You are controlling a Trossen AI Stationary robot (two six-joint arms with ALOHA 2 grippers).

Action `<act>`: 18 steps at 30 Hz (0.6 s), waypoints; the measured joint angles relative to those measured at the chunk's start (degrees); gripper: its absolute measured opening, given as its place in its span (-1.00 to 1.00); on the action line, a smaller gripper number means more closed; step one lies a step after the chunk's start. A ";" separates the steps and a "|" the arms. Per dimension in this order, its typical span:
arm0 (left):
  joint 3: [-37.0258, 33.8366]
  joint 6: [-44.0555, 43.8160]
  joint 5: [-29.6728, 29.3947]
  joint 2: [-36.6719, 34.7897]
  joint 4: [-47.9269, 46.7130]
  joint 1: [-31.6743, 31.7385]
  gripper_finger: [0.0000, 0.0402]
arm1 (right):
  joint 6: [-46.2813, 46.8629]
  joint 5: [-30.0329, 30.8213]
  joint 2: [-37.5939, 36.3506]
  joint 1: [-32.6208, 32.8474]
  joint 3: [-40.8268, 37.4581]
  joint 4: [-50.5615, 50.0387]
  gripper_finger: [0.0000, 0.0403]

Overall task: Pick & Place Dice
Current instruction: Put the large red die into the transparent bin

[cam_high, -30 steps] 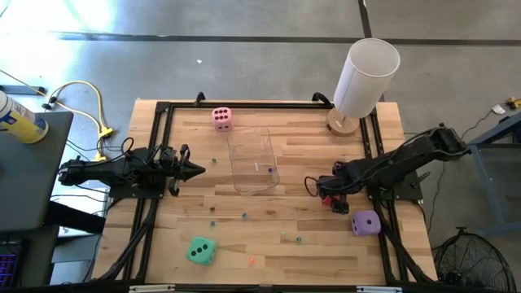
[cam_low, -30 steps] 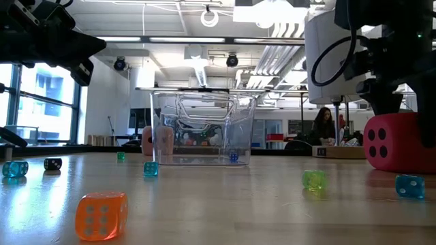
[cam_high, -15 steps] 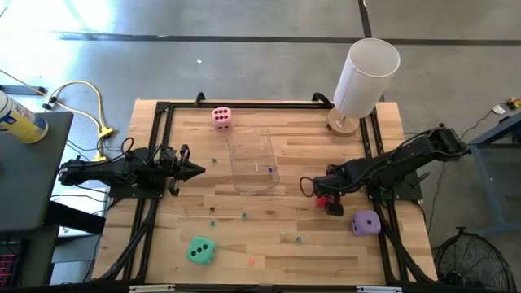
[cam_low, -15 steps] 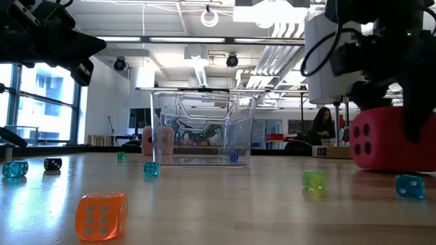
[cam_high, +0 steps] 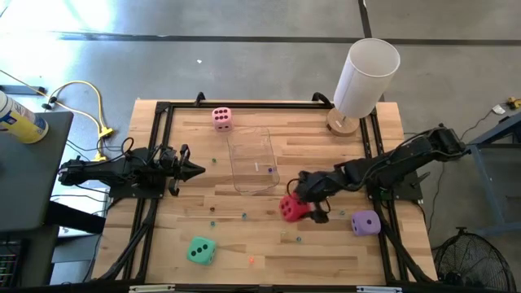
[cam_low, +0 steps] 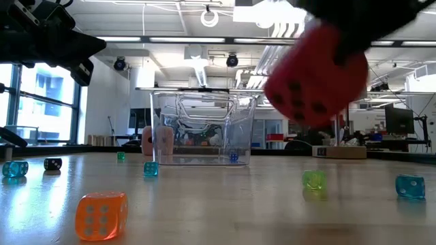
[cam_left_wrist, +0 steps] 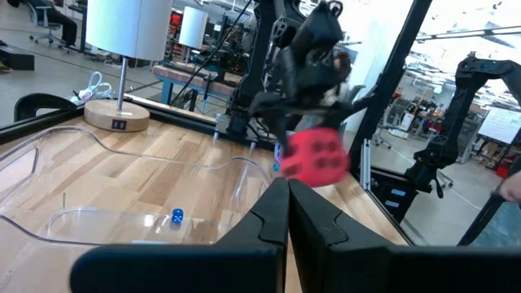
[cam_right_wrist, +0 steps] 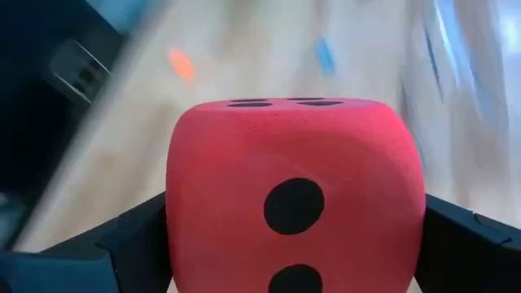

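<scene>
Workshop behind wooden table (cam_high: 326, 252) — beads (cam_low: 101, 214) scattered.

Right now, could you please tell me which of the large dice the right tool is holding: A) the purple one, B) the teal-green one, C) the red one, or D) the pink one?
C: the red die sits between the fingers of the right tool, lifted off the table, while the pink die, purple die and teal-green die lie on the wood.
</scene>
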 joint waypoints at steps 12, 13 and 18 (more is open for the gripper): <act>0.00 0.04 -0.02 -0.01 0.00 0.02 -1.00 | -15.57 5.87 1.57 -5.52 10.37 8.82 0.88; 0.00 0.06 -0.02 -0.01 0.00 0.01 -1.00 | -15.66 6.03 2.05 -6.68 11.72 7.31 0.88; 0.00 0.04 -0.02 0.00 0.00 0.02 -1.00 | -15.40 5.85 6.97 -13.34 19.74 0.59 0.88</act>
